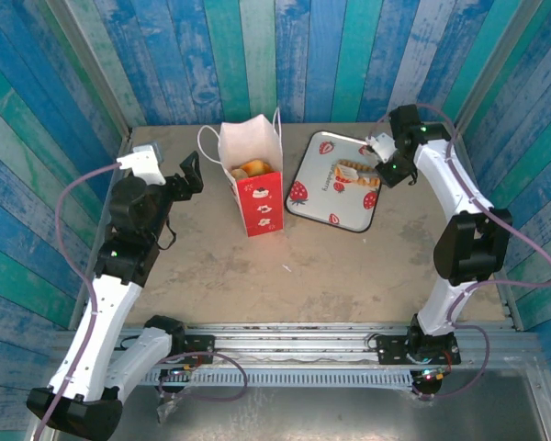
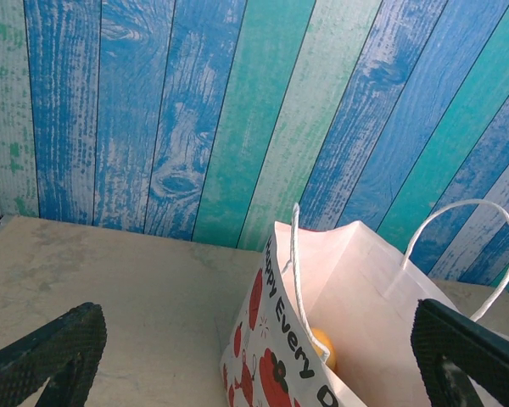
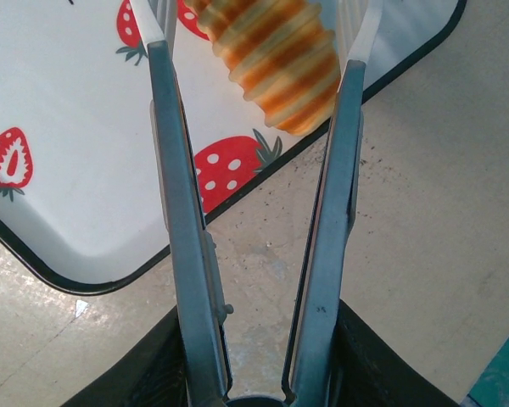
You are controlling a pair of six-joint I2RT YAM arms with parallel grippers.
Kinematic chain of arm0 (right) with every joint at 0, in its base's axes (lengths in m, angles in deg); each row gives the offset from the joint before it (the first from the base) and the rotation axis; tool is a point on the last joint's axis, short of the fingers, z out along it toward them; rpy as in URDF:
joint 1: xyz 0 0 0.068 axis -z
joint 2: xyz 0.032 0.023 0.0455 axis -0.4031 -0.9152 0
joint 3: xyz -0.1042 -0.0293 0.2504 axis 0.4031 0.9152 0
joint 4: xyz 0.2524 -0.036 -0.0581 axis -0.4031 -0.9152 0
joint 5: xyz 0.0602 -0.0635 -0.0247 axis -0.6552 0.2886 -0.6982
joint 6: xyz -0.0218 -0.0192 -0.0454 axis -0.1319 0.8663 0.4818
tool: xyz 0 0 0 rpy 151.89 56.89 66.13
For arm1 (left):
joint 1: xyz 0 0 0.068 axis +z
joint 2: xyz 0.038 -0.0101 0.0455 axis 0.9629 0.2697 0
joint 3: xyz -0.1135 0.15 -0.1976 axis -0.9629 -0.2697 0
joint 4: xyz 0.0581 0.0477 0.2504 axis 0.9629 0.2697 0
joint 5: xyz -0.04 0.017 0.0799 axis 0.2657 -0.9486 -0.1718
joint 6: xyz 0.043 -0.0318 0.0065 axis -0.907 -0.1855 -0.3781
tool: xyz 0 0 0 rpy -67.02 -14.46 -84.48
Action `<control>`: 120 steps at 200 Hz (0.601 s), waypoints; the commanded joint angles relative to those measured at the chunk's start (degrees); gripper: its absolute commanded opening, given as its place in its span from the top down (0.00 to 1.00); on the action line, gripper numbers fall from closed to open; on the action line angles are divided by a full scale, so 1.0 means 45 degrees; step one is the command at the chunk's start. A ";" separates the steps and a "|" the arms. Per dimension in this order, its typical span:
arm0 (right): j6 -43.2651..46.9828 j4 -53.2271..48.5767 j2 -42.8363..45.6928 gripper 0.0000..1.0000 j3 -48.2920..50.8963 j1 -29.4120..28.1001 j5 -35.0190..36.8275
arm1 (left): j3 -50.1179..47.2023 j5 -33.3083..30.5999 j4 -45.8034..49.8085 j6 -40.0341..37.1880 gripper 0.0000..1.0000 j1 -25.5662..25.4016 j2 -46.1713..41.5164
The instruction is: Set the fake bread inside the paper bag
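Fake bread (image 1: 251, 169) shows at the open mouth of the paper bag (image 1: 260, 207), several golden pieces inside, so most of the job looks done. One ridged loaf (image 3: 276, 64) lies on the strawberry tray (image 1: 314, 197) just right of the bag. The right gripper (image 1: 375, 168) straddles it, fingers apart and not visibly pinching. Left of the bag, the left gripper (image 1: 192, 176) hangs empty, fingers spread wide.

txt | paper bag (image 2: 276, 339) side: "Happy Every D…", cut off | tray (image 1: 314, 156) print: too small
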 commanded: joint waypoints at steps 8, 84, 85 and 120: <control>0.0429 0.0086 -0.0245 0.59 -0.0164 0.0084 -0.0604 | 0.0361 -0.0248 0.0066 0.0051 0.04 -0.0038 0.0008; 0.0704 -0.0104 -0.1319 0.59 -0.0818 0.0122 0.0308 | 0.0632 -0.0238 0.0309 -0.0056 0.04 -0.0033 0.0084; 0.0694 -0.0109 -0.1317 0.59 -0.0824 0.0116 0.0308 | 0.0634 -0.0234 0.0309 -0.0059 0.04 -0.0035 0.0083; 0.0672 -0.0126 -0.1333 0.66 -0.0907 0.0115 0.0123 | 0.0655 -0.0279 0.0329 -0.0025 0.04 -0.0028 0.0029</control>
